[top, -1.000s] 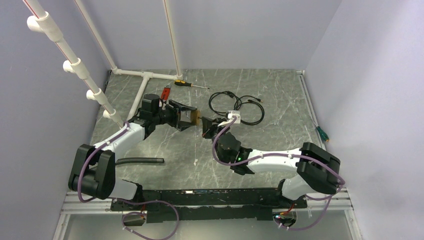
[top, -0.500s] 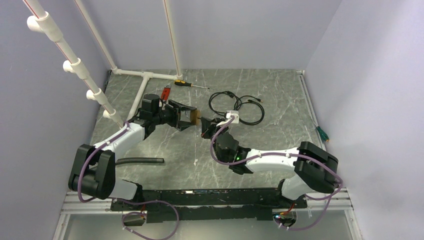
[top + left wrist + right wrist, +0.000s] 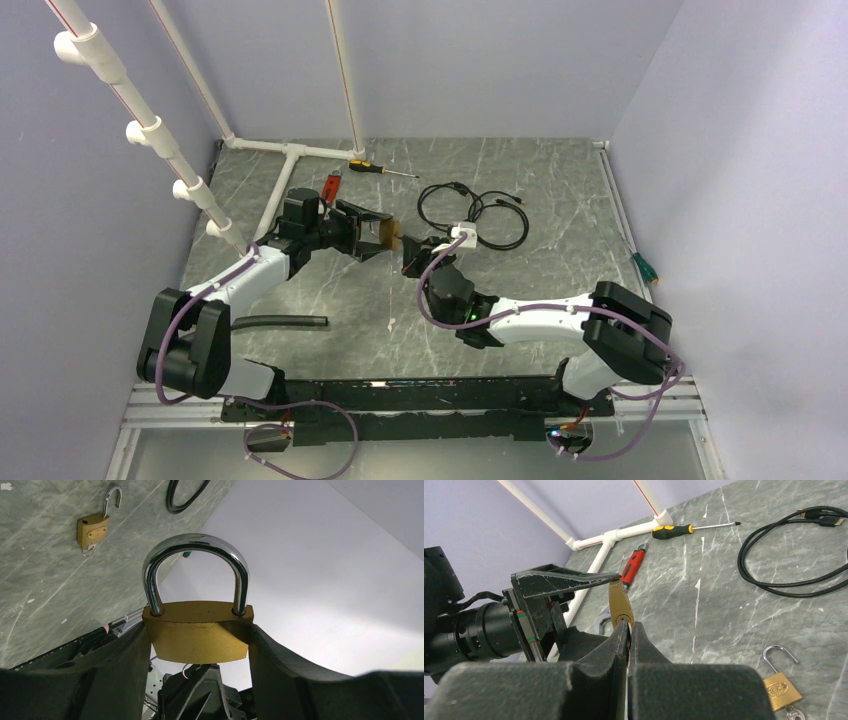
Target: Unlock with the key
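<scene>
A brass padlock [image 3: 198, 637] with its steel shackle closed is clamped by its body between the fingers of my left gripper [image 3: 198, 630], above the table. It also shows in the top view [image 3: 386, 232] and edge-on in the right wrist view [image 3: 620, 605]. My right gripper [image 3: 629, 627] is shut on a thin key [image 3: 628, 647], whose tip sits at the keyhole on the lock's underside. In the top view the right gripper [image 3: 408, 252] meets the left gripper [image 3: 370, 232] at the table's middle.
A second, open padlock [image 3: 780, 690] with a key in it lies on the table by the right arm; it also shows in the left wrist view [image 3: 93, 528]. Behind lie a black cable [image 3: 480, 212], a yellow-handled screwdriver [image 3: 372, 167], a red tool [image 3: 331, 187] and white pipes [image 3: 285, 150]. A black hose [image 3: 280, 322] lies front left.
My right arm has shifted slightly left, bringing its wrist closer to the held padlock. The left arm and padlock have not moved.
</scene>
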`<state>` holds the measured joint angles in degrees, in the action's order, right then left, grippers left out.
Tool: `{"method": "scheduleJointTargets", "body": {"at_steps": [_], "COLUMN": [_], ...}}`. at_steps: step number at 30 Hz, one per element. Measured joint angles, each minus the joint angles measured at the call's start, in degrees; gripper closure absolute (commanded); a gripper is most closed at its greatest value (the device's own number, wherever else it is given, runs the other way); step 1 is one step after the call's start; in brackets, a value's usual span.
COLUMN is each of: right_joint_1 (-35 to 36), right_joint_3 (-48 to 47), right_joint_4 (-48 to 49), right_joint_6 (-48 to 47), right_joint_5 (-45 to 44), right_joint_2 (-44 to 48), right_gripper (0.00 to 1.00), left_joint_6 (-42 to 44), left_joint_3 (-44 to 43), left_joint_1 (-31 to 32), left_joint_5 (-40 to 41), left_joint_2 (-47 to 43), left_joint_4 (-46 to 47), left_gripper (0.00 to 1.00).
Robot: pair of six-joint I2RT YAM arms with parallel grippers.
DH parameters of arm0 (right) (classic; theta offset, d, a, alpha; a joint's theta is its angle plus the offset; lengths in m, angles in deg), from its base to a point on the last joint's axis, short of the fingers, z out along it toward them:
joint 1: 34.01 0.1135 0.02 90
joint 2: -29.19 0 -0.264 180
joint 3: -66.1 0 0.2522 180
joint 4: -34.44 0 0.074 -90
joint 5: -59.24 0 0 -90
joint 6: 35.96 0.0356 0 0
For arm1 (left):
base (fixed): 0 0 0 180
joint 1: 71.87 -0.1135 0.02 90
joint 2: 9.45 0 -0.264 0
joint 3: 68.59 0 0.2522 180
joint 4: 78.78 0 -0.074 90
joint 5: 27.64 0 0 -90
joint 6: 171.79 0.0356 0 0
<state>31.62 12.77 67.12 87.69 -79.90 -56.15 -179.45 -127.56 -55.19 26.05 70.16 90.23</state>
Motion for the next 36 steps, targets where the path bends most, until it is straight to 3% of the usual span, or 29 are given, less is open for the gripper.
{"method": "scheduleJointTargets", "body": {"at_steps": [36], "right_joint_1": [-0.33], "right_joint_3": [-1.07], "right_joint_4": [4.44], "right_joint_6": [-4.57], "right_joint_5": [1.81], "right_joint_2": [-2.49], "right_gripper": [1.0], "left_joint_6": [-0.76], "left_joint_3": [0.0], "left_joint_1": [-0.42], "left_joint_5": [0.87], "left_joint_2": [0.0], "left_joint_4": [0.9], "left_gripper": [1.0]}}
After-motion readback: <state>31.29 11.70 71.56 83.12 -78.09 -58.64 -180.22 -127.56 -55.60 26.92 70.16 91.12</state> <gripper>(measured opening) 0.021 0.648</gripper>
